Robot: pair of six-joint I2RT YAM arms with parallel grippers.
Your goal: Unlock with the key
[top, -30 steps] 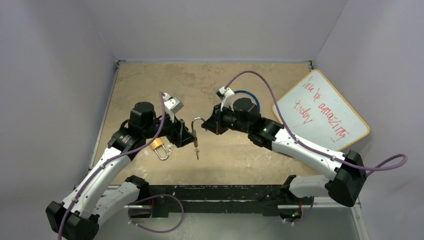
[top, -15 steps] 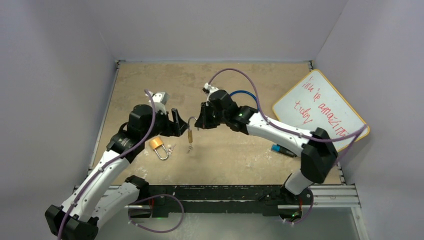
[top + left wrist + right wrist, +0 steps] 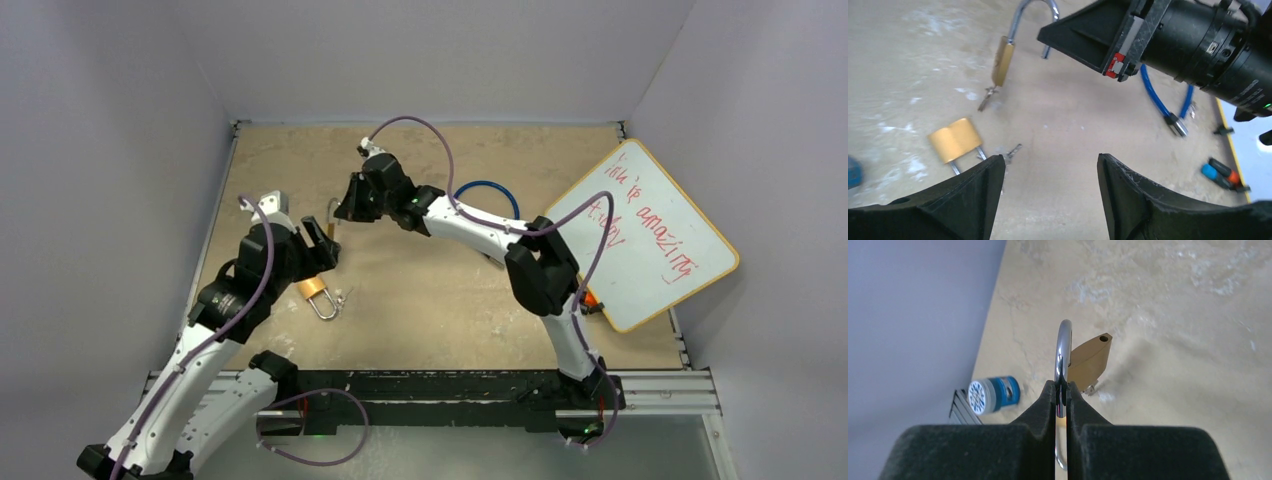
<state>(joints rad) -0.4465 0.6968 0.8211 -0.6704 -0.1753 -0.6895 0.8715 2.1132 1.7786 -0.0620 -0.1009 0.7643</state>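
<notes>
Honestly, what worries me most is the grip. The right end effector [image 3: 1061, 386] is closed tight on nothing more than the thin chrome shackle [image 3: 1063, 347], and the brass padlock [image 3: 1003, 61] hangs from it above the desk [image 3: 1063, 125], tilted, with the key [image 3: 988, 96] dangling from its underside. A round, polished bar between flat pads can roll or slide, so any quick wrist move may swing the body and work the bar out, or shake the key loose if it isn't seated deep. The shackle's short leg looks to be out of the body, with the empty hole showing in the right wrist view, so I judge the lock already sprung. A drop would land it near the orange padlock [image 3: 955, 140] and the loose keys [image 3: 1012, 151] beside it, where the two locks could get mixed up. The left end effector [image 3: 1048, 160] is spread wide, holds nothing and sits well above the desk, just short of the hanging lock. With the right arm stretched well over to the left side, the two arms could knock together if either one moves without care. As for containers, I see only a small blue jar with a white lid on the desk, so there are no visible contents to report.
</notes>
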